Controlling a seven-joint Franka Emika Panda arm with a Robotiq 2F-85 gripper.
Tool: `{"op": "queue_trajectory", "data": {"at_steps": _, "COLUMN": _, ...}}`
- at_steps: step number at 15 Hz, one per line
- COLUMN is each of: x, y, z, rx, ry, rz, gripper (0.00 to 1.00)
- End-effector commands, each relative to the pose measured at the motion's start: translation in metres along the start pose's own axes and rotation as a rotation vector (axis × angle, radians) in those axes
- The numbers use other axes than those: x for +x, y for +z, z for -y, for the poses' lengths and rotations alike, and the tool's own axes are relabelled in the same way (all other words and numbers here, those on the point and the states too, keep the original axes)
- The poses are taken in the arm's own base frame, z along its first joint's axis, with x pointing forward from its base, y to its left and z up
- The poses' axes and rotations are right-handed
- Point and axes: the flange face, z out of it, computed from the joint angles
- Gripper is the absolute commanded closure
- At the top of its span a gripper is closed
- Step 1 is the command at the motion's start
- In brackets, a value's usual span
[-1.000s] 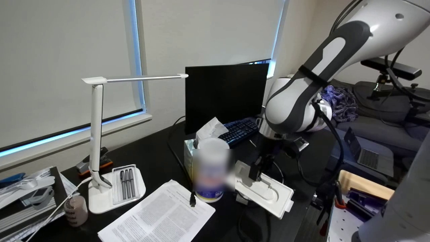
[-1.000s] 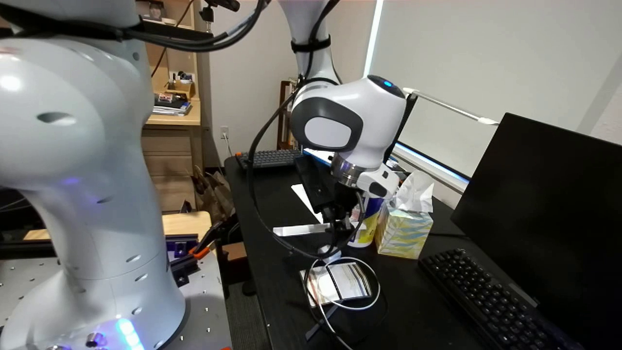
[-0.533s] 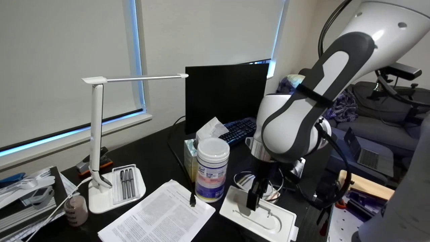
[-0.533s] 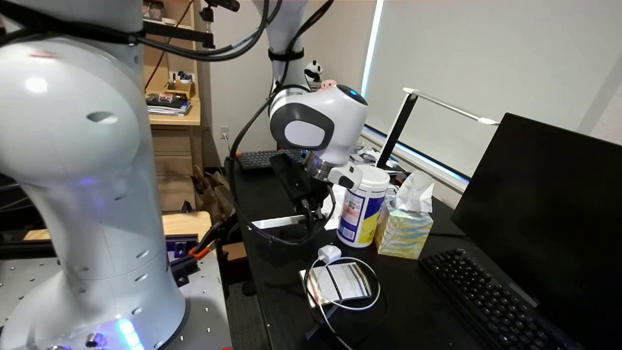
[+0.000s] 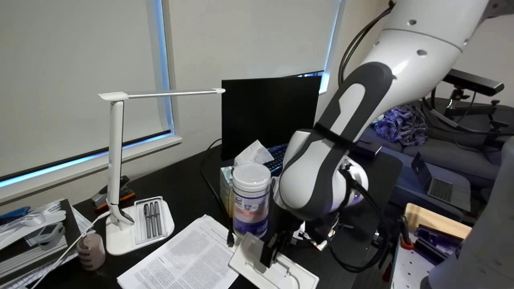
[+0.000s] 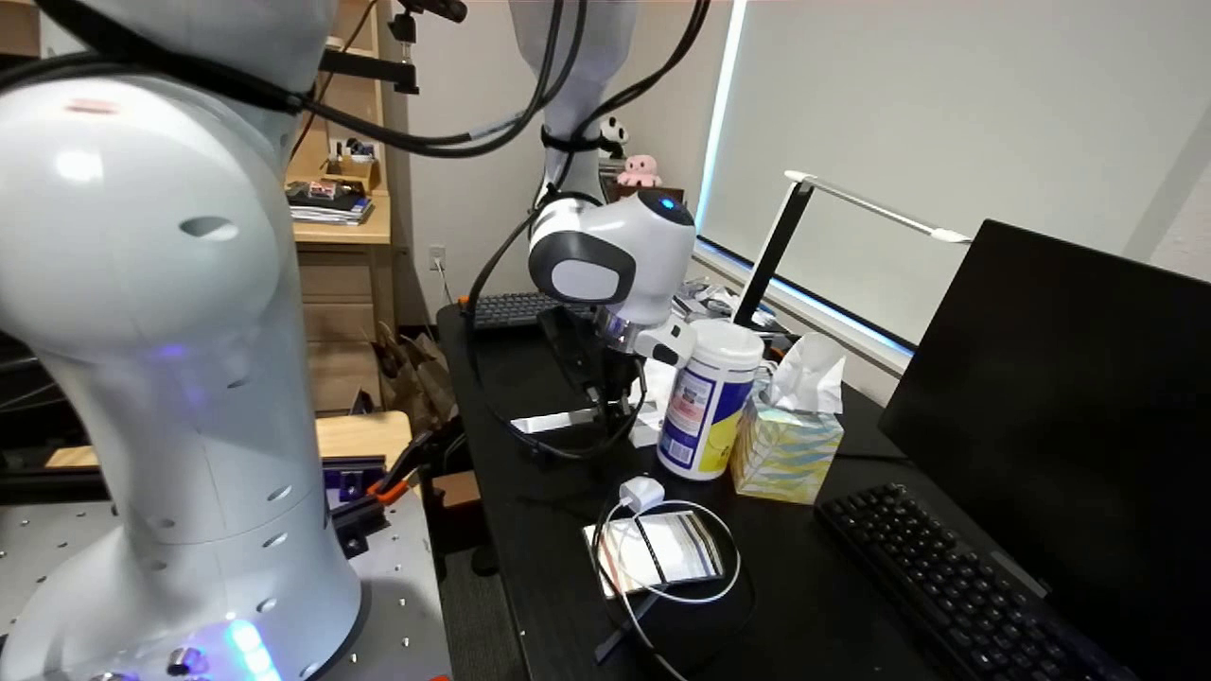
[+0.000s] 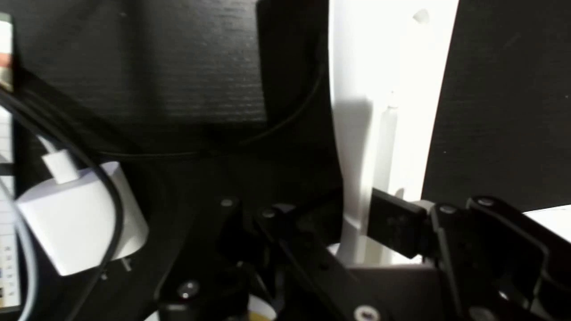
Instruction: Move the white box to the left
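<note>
The white box, a shallow open tray shape here, is held in my gripper in front of the wipes canister. In an exterior view only its thin edge shows, beside my gripper, seemingly a little above the dark desk. In the wrist view my gripper is shut on one long wall of the white box, one finger on each side of it. The box's lower end is hidden behind the gripper in the wrist view.
The wipes canister leans slightly, close beside my wrist; contact is unclear. Printed papers lie partly under the box. A lamp base, tissue box, charger with looped cable, monitor and keyboard are nearby.
In an exterior view the gripper and white box came down, then moved left to in front of the canister, over the papers' edge. The canister shifted and tilted slightly. The gripper stayed shut.
</note>
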Motion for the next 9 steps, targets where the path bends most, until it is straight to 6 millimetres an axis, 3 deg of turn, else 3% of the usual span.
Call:
{"op": "queue_trajectory", "data": {"at_steps": 1, "x": 0.016, "y": 0.043, "z": 0.009, "rx": 0.025, "ry": -0.025, "rz": 0.024, "gripper": 0.97}}
{"op": "queue_trajectory", "data": {"at_steps": 3, "x": 0.022, "y": 0.058, "z": 0.009, "rx": 0.028, "ry": -0.02, "rz": 0.04, "gripper": 0.96}}
{"op": "queue_trajectory", "data": {"at_steps": 4, "x": 0.024, "y": 0.062, "z": 0.008, "rx": 0.028, "ry": -0.019, "rz": 0.043, "gripper": 0.71}}
{"op": "queue_trajectory", "data": {"at_steps": 6, "x": 0.026, "y": 0.065, "z": 0.003, "rx": 0.021, "ry": -0.007, "rz": 0.042, "gripper": 0.67}}
{"op": "queue_trajectory", "data": {"at_steps": 9, "x": 0.023, "y": 0.056, "z": -0.002, "rx": -0.015, "ry": -0.006, "rz": 0.002, "gripper": 0.48}}
